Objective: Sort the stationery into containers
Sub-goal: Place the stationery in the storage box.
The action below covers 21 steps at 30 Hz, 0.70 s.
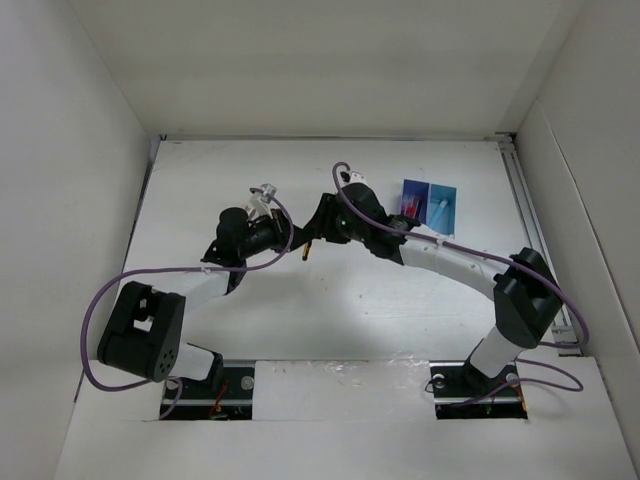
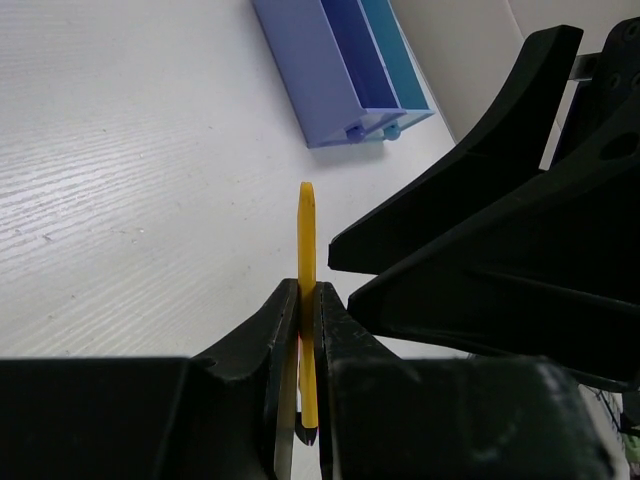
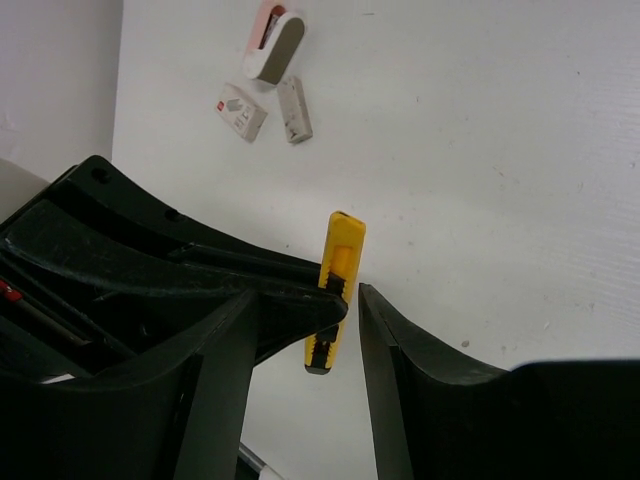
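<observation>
The left claw [image 2: 308,305] is pressed together on a yellow cutter [image 2: 307,240], pinching it near its middle, with both ends projecting on either side of the fingertips. The right claw [image 3: 308,300] is spread, one finger on either side of the same cutter, with a visible gap on its outer side; contact on the inner side cannot be told. This meeting point lies near the middle of the bench [image 1: 330,310]. The dark blue tray [image 1: 413,190] and cyan tray [image 1: 445,195] sit joined, well to the right and farther back, the first holding red pens [image 1: 409,207], the second a light-blue pen [image 1: 441,211]. Two eraser blocks [image 3: 241,111] and a pink-and-white dispenser [image 3: 273,42] lie together on the bench, apart from both claws.
</observation>
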Motion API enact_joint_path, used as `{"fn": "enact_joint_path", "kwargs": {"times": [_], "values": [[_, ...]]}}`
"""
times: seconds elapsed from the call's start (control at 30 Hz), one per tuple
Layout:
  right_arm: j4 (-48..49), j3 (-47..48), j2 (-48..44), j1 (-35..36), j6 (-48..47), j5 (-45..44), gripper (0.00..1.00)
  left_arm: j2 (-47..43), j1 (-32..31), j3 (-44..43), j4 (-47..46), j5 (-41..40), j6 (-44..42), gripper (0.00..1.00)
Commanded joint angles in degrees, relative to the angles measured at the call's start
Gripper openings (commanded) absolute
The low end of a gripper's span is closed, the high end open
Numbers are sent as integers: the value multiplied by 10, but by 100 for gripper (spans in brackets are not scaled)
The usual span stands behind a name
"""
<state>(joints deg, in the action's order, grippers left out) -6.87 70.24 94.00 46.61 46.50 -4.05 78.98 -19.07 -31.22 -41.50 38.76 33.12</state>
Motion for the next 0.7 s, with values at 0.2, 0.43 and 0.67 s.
{"fn": "enact_joint_path", "kwargs": {"times": [0.2, 0.43, 0.67], "values": [[34, 37, 18, 5, 17, -43, 49, -31, -2, 12, -56, 34, 12, 0], [40, 32, 16, 5, 27, -86, 42, -37, -2, 17, -50, 33, 12, 0], [52, 6, -30, 0, 15, -89, 55, -37, -2, 12, -40, 25, 7, 0]]}}
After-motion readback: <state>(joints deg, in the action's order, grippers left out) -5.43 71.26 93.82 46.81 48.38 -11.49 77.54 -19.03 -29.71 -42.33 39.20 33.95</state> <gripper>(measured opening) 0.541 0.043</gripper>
